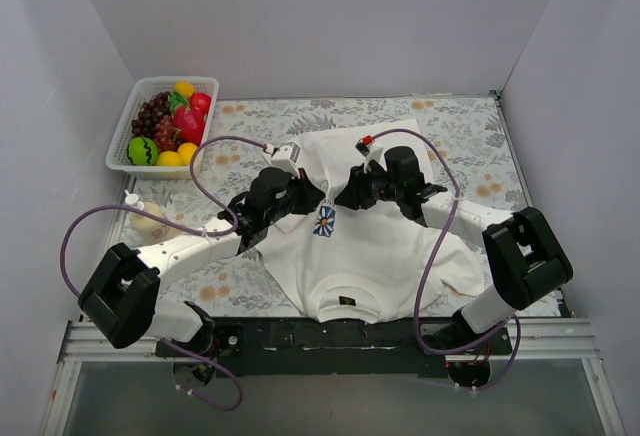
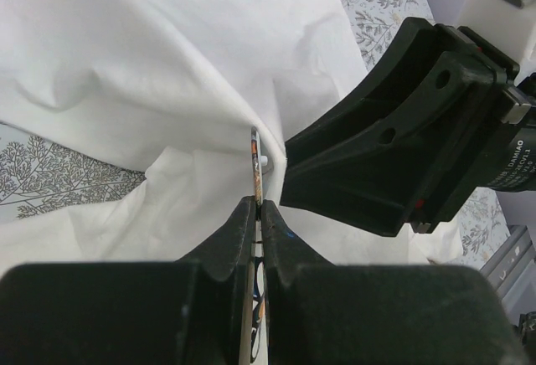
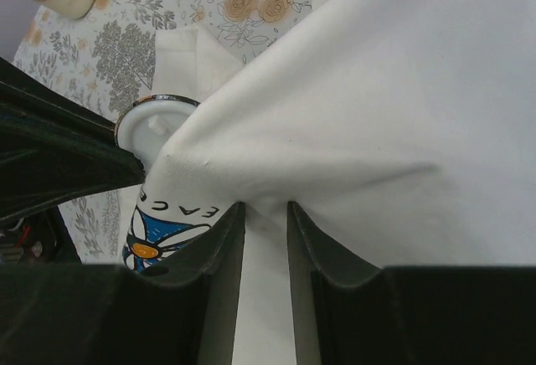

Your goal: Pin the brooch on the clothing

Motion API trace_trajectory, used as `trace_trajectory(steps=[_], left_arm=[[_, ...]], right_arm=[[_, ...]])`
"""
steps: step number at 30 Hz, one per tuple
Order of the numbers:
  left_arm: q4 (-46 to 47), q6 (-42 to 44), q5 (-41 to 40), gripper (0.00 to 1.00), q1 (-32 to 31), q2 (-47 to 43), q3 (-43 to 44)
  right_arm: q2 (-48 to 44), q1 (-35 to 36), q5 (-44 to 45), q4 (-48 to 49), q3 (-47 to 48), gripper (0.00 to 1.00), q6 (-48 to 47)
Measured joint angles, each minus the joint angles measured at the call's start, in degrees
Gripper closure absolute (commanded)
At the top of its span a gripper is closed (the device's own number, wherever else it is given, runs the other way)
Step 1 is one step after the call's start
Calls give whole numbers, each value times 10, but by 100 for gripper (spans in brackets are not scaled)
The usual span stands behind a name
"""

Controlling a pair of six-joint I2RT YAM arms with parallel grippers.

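The white T-shirt [image 1: 375, 246] lies on the flowered cloth with its blue-and-white flower print [image 1: 324, 220] at the chest. My left gripper [image 1: 306, 196] is shut on the brooch [image 2: 256, 168], seen edge-on as a thin disc sticking up from the jaw tips [image 2: 258, 204]. The brooch's white back [image 3: 155, 128] presses against a raised fold of the shirt [image 3: 335, 114], just above the print [image 3: 159, 235]. My right gripper [image 3: 265, 206] is still partly open at that fold of shirt, directly opposite the left gripper. In the top view my right gripper [image 1: 348, 194] nearly touches the left.
A white basket [image 1: 125, 126] of toy fruit stands at the back left. A small beige bottle [image 1: 147, 219] lies left of the left arm. White walls close in the sides and the back. The right gripper's body [image 2: 402, 147] fills the right of the left wrist view.
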Motion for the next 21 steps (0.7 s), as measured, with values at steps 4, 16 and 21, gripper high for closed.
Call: trace_trajectory(steps=[4, 16, 21], left_arm=[[9, -7, 9, 100, 7, -3, -6], [52, -31, 69, 100, 33, -18, -29], [70, -42, 104, 100, 56, -29, -47]], right_arm=[[1, 3, -3, 2, 0, 78, 1], [15, 10, -7, 2, 5, 94, -2], [17, 11, -10, 1, 8, 86, -4]])
